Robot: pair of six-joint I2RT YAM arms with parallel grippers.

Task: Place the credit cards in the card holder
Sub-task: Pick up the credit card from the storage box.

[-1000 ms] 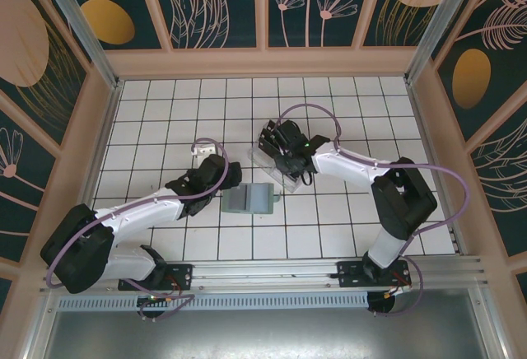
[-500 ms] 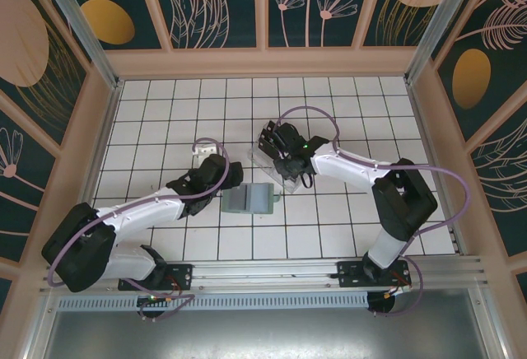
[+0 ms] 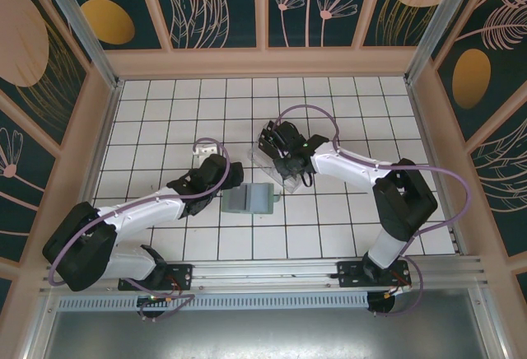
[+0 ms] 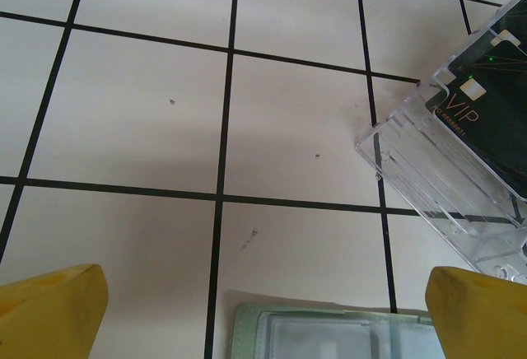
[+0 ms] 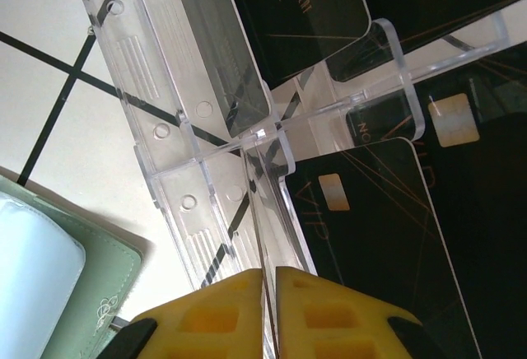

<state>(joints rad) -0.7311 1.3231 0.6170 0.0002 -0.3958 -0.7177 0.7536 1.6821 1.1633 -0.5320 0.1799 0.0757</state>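
Credit cards [image 5: 387, 244] are sitting in the clear tray [image 5: 165, 71]: black, lying flat, face up. I can read VIP on one and see a chip patch on a couple. Clear dividers split the tray into compartments, and the cards are in the bigger ones.

The green card holder [image 5: 58, 285] lies flat on the worktop [image 4: 140, 104], just on the near side of the tray with a thin strip of tile between them. There's plenty of bare tile left of the tray and beyond it, and the side walls are well off.

From above, the tray sits diagonally, far-left to near-right. In my right wrist view the nearest card's long edges run up and away from the pads, slightly slanted.

My right hand [image 5: 269, 310] is down over the tray, pads pinched to a hairline slit around something thin. Card edge or divider, I can't tell. My left hand [image 4: 263, 310] is spread wide open, hovering low over the holder's edge facing the tray.
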